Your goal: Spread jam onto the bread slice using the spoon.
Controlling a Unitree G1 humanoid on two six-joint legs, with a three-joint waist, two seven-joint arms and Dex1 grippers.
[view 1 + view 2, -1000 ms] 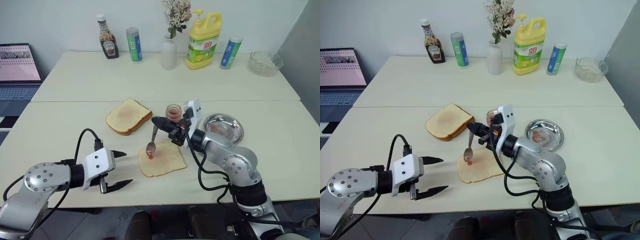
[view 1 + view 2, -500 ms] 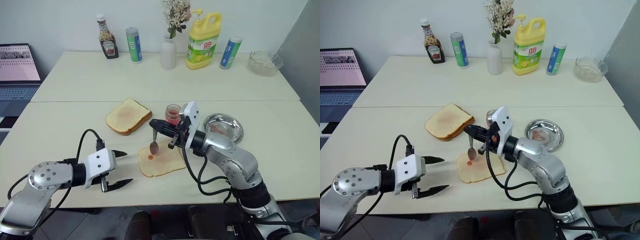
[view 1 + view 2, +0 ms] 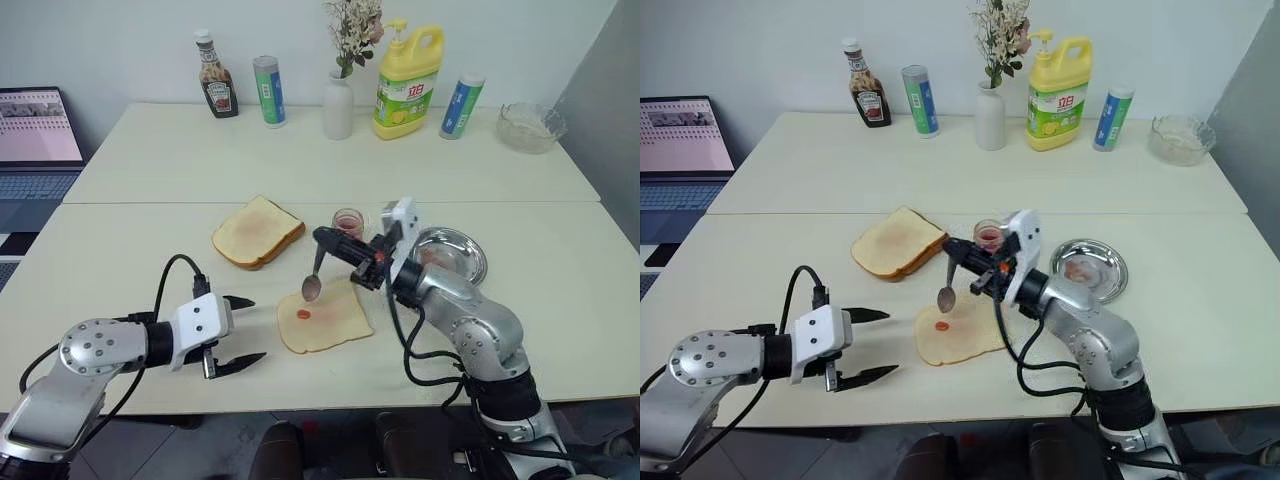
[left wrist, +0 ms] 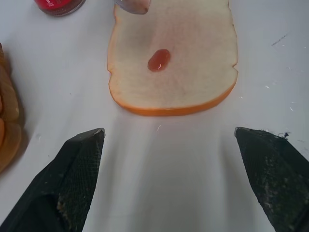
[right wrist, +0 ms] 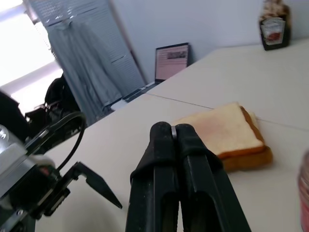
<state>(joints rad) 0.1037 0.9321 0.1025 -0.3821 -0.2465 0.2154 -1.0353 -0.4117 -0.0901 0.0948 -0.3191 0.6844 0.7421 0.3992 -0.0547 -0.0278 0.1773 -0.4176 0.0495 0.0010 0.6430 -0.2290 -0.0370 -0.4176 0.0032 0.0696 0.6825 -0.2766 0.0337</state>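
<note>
Left eye view: the right gripper (image 3: 322, 236) is closed on the handle of the spoon (image 3: 314, 276), whose bowl hangs down from the fingertips, just above the far left corner of the bread slice (image 3: 324, 316). A small red blob of jam (image 3: 303, 314) lies on the slice, just below and nearer than the spoon bowl. The jam jar (image 3: 347, 222) stands right beside this gripper, on its far side. The left gripper (image 3: 239, 333) is wide open and empty, with the bread slice ahead of its fingertips and apart from them.

Left wrist view: both spread fingers (image 4: 72, 181) frame the bench (image 4: 159, 169), the bread slice lying straight ahead beyond them with the jam blob on it.

Right wrist view: the closed fingers (image 5: 179, 164) pinch the spoon handle, with a second, thicker slice (image 5: 227, 130) beyond them.
</note>
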